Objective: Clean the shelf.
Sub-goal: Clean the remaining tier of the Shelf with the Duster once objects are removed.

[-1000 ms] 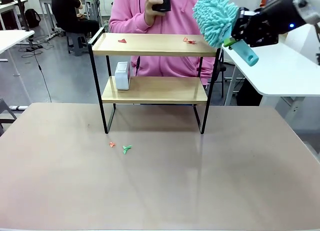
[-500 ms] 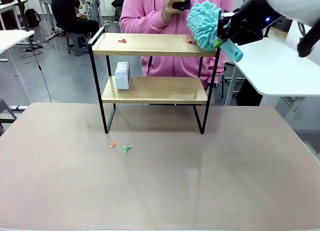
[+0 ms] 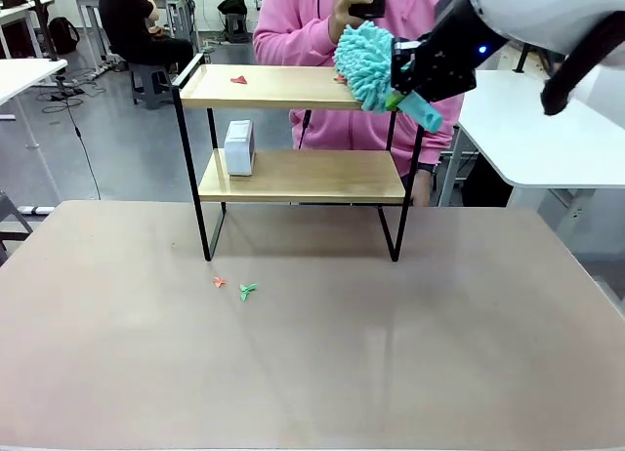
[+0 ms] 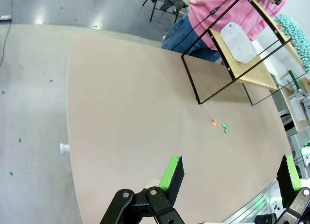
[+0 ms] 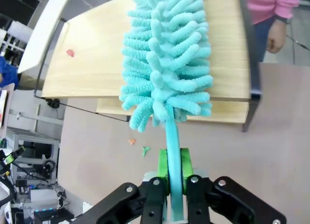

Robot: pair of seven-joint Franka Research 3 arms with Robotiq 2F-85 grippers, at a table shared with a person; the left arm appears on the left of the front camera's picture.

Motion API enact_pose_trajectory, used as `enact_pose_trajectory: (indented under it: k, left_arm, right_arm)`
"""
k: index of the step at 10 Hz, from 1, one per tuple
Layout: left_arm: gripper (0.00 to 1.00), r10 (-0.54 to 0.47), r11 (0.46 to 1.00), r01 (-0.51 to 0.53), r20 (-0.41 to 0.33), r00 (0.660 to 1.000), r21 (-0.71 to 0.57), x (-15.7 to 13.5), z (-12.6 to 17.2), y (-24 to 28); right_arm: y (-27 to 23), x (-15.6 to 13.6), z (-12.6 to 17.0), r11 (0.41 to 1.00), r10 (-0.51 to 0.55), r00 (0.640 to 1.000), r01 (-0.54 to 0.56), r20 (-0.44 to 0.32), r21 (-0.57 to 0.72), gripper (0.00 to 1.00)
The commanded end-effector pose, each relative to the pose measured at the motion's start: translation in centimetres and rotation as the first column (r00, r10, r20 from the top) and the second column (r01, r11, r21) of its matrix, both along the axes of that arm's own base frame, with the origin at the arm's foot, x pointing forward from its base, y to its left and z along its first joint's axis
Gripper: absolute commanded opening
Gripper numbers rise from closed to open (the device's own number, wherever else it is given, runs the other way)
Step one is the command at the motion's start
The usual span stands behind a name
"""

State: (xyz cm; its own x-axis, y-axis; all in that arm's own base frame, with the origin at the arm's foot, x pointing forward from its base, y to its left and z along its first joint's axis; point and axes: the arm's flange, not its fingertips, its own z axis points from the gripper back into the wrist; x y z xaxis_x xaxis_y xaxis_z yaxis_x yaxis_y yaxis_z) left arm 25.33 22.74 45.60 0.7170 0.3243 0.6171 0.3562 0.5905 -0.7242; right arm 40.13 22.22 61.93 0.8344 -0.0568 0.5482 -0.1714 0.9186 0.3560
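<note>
The shelf (image 3: 293, 87) stands at the table's far side, with two wooden boards in a black frame. My right gripper (image 3: 418, 72) is shut on the handle of a teal fluffy duster (image 3: 365, 62), whose head rests on the right end of the top board. A red paper scrap (image 3: 238, 79) lies on that board's left part. In the right wrist view the duster head (image 5: 167, 59) lies across the top board (image 5: 97, 59), with the scrap (image 5: 70, 53) far off and the right gripper (image 5: 174, 171) clamped on the handle. My left gripper (image 4: 230, 174) hangs open above the table.
A white box (image 3: 238, 146) stands on the lower board. An orange scrap (image 3: 219, 282) and a green scrap (image 3: 248, 291) lie on the table before the shelf. A person in pink (image 3: 303, 12) stands behind it holding a phone. A white table (image 3: 537, 129) is at right.
My right arm has swung the duster left and down, from beside the shelf's right end onto the top board. The red scrap at that end is now at the duster head's left edge.
</note>
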Motion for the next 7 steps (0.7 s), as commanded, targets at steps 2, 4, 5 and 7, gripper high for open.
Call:
enact_pose_trajectory:
  k: [2,4,5,7]
  left_arm:
    - [1.00,0.000,1.000,0.001,0.031,1.000,-0.007,0.1,0.2,-0.1]
    - [1.00,0.000,1.000,0.001,0.031,1.000,-0.007,0.1,0.2,-0.1]
    - [1.00,0.000,1.000,0.001,0.031,1.000,-0.007,0.1,0.2,-0.1]
    - [1.00,0.000,1.000,0.001,0.031,1.000,-0.007,0.1,0.2,-0.1]
  right_arm:
    - [3.9,1.6,0.4,0.989,0.143,0.989,-0.144,-0.043,-0.016,0.13]
    - [6.6,2.4,0.3,0.965,0.260,0.963,-0.262,-0.068,-0.007,0.13]
    - [7.3,2.7,0.3,0.951,0.309,0.949,-0.310,-0.070,-0.001,0.13]
    - [8.4,3.4,0.2,0.894,0.446,0.888,-0.447,-0.113,0.010,0.13]
